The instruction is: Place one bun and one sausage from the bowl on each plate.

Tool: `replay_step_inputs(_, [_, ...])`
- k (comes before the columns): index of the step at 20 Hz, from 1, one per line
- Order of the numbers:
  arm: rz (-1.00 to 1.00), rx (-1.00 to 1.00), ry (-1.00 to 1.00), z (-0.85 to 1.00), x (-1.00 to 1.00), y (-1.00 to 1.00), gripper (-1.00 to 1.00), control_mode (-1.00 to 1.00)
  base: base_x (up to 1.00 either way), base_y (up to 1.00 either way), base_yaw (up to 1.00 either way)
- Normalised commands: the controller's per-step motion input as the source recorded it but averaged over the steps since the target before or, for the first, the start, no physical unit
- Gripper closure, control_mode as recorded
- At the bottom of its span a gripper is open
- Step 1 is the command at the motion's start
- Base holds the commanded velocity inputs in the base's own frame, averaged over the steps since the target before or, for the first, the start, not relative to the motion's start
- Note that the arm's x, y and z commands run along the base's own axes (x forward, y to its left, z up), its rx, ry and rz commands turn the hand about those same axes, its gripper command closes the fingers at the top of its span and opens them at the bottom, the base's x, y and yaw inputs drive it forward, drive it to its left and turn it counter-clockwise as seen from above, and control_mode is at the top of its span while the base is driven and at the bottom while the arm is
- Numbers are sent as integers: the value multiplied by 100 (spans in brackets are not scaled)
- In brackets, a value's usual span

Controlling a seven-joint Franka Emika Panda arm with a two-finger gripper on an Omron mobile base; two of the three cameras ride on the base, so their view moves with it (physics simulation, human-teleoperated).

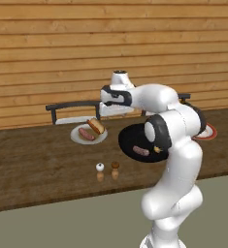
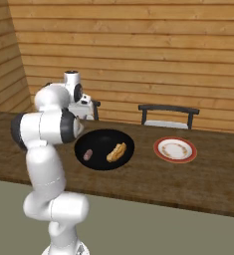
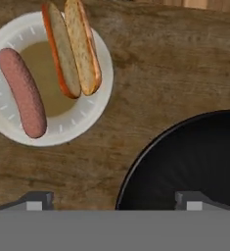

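Black round shallow bowl [image 2: 104,148] sits on the dark wooden counter [image 1: 33,155], holding one brown sausage [image 2: 88,154] and one golden split bun [image 2: 116,152]. Left of the bowl, the pale grey-white plate [image 3: 87,117] carries a pink-brown sausage [image 3: 22,91] and an opened bun [image 3: 71,45]. Right of the bowl lies the reddish-pink plate [image 2: 175,149], bare. The claw [image 3: 115,201] hovers spread wide above the bowl's left rim, grasping nothing, with the grey-white plate just beyond it.
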Motion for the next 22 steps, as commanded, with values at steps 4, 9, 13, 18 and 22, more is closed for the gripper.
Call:
replay_step_inputs(4, [-4, 0, 0, 58, -100, -62, -100, -100, 0, 0, 0])
replay_step_inputs(9, [8, 0, 6, 4, -100, -49, -100, -100, 0, 0, 0])
replay_step_inputs(13, [10, 1, 14, -19, -92, -38, -100, -100, 0, 0, 0])
replay_step_inputs(18, [1, -4, 9, -41, -44, -6, -100, -100, 0, 0, 0])
replay_step_inputs(22, [0, 1, 10, -21, 34, -29, -100, -100, 0, 0, 0])
